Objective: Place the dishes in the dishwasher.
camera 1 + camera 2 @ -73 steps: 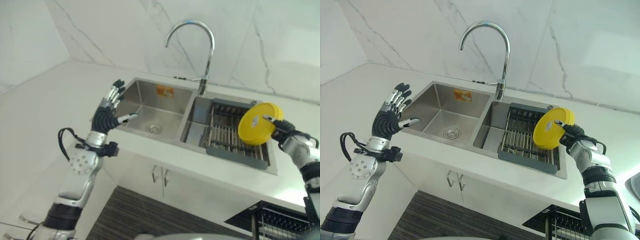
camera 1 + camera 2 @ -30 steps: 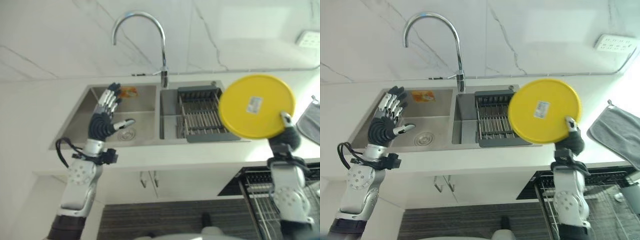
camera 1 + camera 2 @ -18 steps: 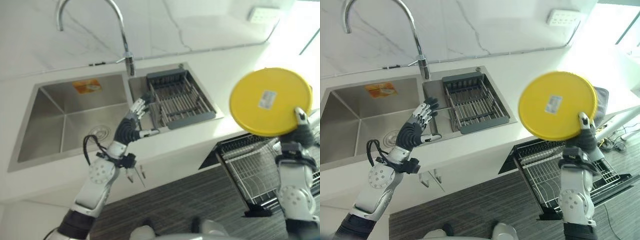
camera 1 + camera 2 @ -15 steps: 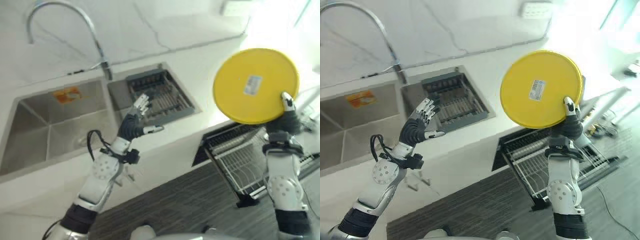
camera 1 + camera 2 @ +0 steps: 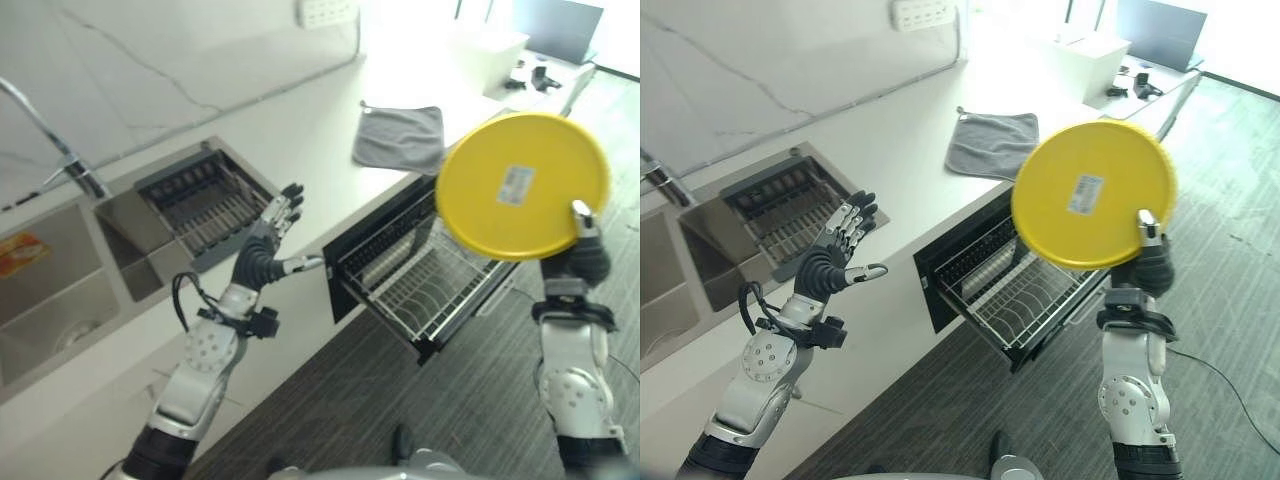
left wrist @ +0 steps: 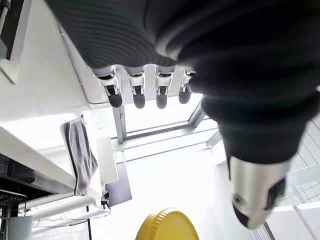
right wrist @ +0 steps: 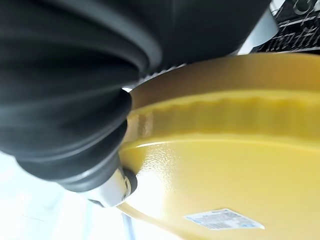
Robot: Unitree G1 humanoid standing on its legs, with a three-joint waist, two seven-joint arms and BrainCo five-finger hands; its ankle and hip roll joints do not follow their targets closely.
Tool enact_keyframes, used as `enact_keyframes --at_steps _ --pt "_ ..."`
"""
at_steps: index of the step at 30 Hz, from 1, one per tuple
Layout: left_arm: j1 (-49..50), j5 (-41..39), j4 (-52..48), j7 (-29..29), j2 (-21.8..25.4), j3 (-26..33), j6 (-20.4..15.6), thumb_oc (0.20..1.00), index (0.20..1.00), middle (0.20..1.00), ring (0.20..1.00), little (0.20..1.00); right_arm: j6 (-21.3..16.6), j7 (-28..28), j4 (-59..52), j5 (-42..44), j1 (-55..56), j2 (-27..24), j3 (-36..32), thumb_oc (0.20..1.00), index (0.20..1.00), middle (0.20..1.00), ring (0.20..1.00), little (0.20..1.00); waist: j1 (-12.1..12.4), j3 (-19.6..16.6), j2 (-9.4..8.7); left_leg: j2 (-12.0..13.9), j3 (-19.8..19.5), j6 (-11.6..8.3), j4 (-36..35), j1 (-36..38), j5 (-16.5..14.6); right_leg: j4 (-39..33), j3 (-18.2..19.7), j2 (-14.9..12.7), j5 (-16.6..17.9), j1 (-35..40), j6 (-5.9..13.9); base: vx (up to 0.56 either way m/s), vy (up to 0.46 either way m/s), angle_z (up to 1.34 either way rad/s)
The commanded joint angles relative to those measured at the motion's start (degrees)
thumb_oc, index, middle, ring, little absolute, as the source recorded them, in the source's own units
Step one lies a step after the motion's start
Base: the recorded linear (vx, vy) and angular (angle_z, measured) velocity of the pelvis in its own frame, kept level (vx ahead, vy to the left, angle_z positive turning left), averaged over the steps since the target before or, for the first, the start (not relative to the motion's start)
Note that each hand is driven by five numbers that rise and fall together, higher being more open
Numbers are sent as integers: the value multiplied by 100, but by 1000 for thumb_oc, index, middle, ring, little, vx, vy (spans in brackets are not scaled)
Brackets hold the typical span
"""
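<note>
- The right hand (image 5: 1148, 262) pinches the yellow plate (image 5: 1092, 195) at its lower rim, thumb on the labelled underside, holding it on edge in the air above the pulled-out dishwasher rack (image 5: 1018, 283).
- The left hand (image 5: 834, 258) is raised over the countertop's (image 5: 895, 160) front edge, fingers spread and holding nothing.
- To do this step well, I would lower the plate edge-first, line it up with a slot between the rack's wires, and release only once it is seated.
- The right wrist view gives the plate's ribbed rim and thumb contact up close; the eye views show the rack, the grey towel (image 5: 400, 137) and the sink's drying rack (image 5: 197, 203).
</note>
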Motion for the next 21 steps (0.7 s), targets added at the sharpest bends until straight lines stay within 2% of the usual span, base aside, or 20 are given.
enact_keyframes --at_steps 1,3,4,5,6,8,9,11,14,16,18,21 --pt "34 303 -268 254 363 173 -620 1000 1000 1000 1000 1000 -45 481 -665 -171 -540 47 -39 200 200 200 200 200 219 15 -446 -527 -561 155 735 -304 -440 2 864 -605 -332 415 399 48 -258 -35" --pt "64 329 -356 285 315 221 -595 1000 1000 1000 1000 1000 -15 494 -670 -145 -593 2 132 200 200 200 200 200 365 128 -450 -1088 -916 336 1200 -607 -786 2 979 -578 -332 477 364 78 -144 -69" --pt "45 274 -416 196 284 250 -524 1000 1000 1000 1000 1000 -119 411 -681 -286 -611 21 275 200 200 200 200 200 422 166 -411 -1425 -747 439 1204 -708 -888 2 891 -541 -358 545 387 89 -40 -82" --pt "35 270 -414 177 280 252 -516 1000 1000 1000 1000 1000 -127 406 -680 -310 -616 29 306 200 200 200 200 200 427 171 -410 -1481 -696 463 1181 -710 -896 2 872 -544 -367 560 399 186 27 -46" --pt "-93 341 -346 84 191 113 -498 1000 1000 1000 1000 1000 -285 317 -622 -621 -642 198 565 200 200 200 200 200 461 164 -350 -1878 -376 607 841 -755 -849 2 708 -444 -422 627 411 175 74 -21" --pt "-135 398 -320 163 188 25 -494 1000 1000 1000 1000 1000 -314 234 -667 -762 -638 204 702 200 200 200 200 200 457 159 -338 -1868 -407 668 607 -682 -758 2 720 -368 -492 653 357 192 145 5" --pt "-171 499 -273 340 173 -73 -477 1000 1000 1000 1000 1000 -264 279 -652 -791 -659 201 807 200 200 200 200 200 474 174 -330 -1946 -702 755 383 -507 -733 42 848 -294 -560 700 326 235 237 20" --pt "-241 527 -270 473 159 -212 -443 1000 1000 1000 1000 1000 -220 309 -755 -663 -573 106 773 200 200 200 200 200 443 133 -363 -1953 -728 757 198 -384 -633 101 854 -221 -597 750 365 203 191 23" --pt "-386 431 -224 397 159 -359 -397 1000 1000 1000 1000 1000 -87 650 -861 -449 -439 73 585 200 200 200 200 200 336 62 -424 -1918 -939 831 -258 -21 -580 702 946 -67 -744 473 390 224 147 2" --pt "-605 553 -137 413 152 -508 -459 1000 1000 1000 1000 1000 -20 794 -911 -378 -365 69 478 200 200 200 200 200 204 39 -469 -1917 -1187 862 -261 9 -630 621 1300 -51 -768 373 335 189 73 21" --pt "-669 508 -197 412 119 -544 -424 1000 1000 1000 1000 1000 -19 822 -938 -395 -358 86 489 200 200 200 200 200 229 22 -524 -1925 -1251 895 -261 -7 -670 516 1251 -214 -672 379 395 135 -12 57" --pt "-693 524 -264 486 133 -622 -361 1000 1000 1000 1000 1000 -99 747 -915 -457 -516 147 614 200 200 200 200 200 389 65 -636 -1886 -1188 939 -218 -63 -754 329 983 -772 -219 302 655 27 -165 23"
